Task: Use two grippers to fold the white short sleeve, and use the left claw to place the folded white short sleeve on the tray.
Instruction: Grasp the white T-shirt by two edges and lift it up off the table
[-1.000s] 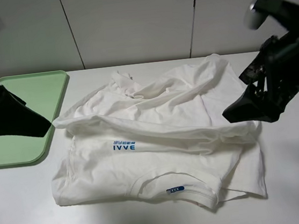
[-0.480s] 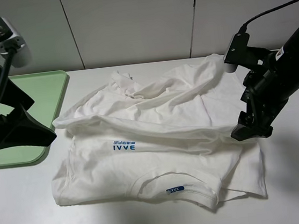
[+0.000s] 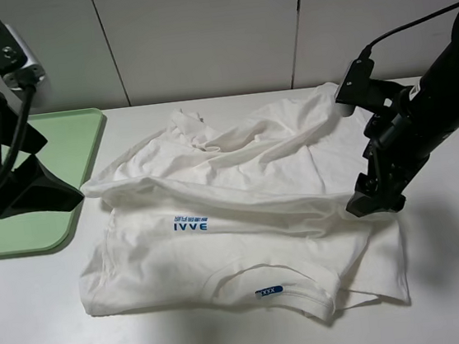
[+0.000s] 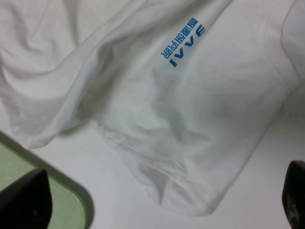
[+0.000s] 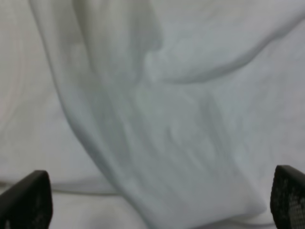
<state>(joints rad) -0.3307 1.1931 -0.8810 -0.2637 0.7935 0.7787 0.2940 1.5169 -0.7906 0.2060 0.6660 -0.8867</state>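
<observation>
The white short sleeve lies rumpled, half folded, on the desk, just beside the tray. The left claw hangs spread wide over the tray's edge, holding nothing. The right claw, likewise spread, is low at the shirt's right side, still above the cloth.

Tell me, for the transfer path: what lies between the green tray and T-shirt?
Only bare white table separates the tray from the T-shirt, clearest in the left wrist view.
</observation>
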